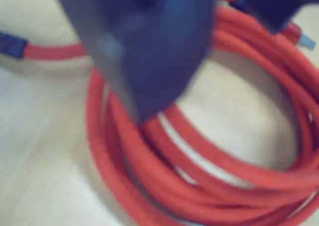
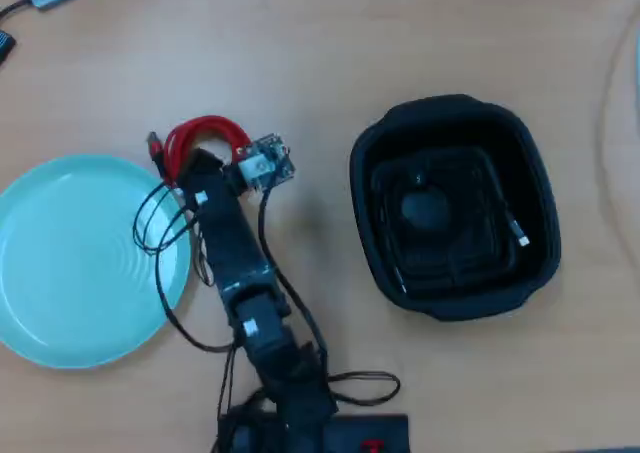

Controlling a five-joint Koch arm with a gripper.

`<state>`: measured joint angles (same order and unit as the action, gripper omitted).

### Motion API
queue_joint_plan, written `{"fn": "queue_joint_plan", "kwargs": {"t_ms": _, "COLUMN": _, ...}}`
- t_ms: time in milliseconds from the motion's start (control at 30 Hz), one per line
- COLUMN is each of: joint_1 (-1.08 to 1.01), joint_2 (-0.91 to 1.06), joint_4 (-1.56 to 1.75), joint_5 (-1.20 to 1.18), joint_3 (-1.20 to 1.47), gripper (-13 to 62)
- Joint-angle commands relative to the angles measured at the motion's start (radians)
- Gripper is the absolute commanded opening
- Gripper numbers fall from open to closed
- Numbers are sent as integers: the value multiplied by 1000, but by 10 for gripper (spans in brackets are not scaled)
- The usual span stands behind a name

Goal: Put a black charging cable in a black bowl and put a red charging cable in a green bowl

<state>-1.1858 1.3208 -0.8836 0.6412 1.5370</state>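
Red cable (image 2: 205, 135) is lying coiled on the bench at the green bowl's (image 2: 60, 273) one o'clock. The fingers (image 1: 199, 51) are hovering spread over its loops, gripping nothing. Best to straddle several strands before squeezing. Black cable (image 2: 425, 209) is sitting in the black bowl (image 2: 365, 163).

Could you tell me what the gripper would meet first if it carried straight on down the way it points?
Most likely the red cable: the gripper hangs right above its coil on the table. The wrist view is blurred, so the gap is unclear.
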Motion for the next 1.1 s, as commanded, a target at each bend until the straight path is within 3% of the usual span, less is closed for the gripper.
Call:
{"fn": "queue_joint_plan", "kwargs": {"t_ms": 0, "joint_1": 11, "joint_2": -67, "joint_4": -101, "joint_5": -49, "joint_3": -147, "gripper": 265}}
{"fn": "queue_joint_plan", "kwargs": {"t_ms": 300, "joint_1": -28, "joint_2": -120, "joint_4": -276, "joint_5": -144, "joint_3": -213, "gripper": 266}}
{"fn": "queue_joint_plan", "kwargs": {"t_ms": 600, "joint_1": -55, "joint_2": 49, "joint_4": -354, "joint_5": -219, "joint_3": -179, "gripper": 266}}
{"fn": "queue_joint_plan", "kwargs": {"t_ms": 833, "joint_1": -57, "joint_2": 44, "joint_4": -359, "joint_5": -219, "joint_3": -187, "gripper": 265}}
{"fn": "queue_joint_plan", "kwargs": {"t_ms": 1067, "joint_1": -25, "joint_2": -184, "joint_4": -399, "joint_5": -227, "joint_3": -339, "gripper": 265}}
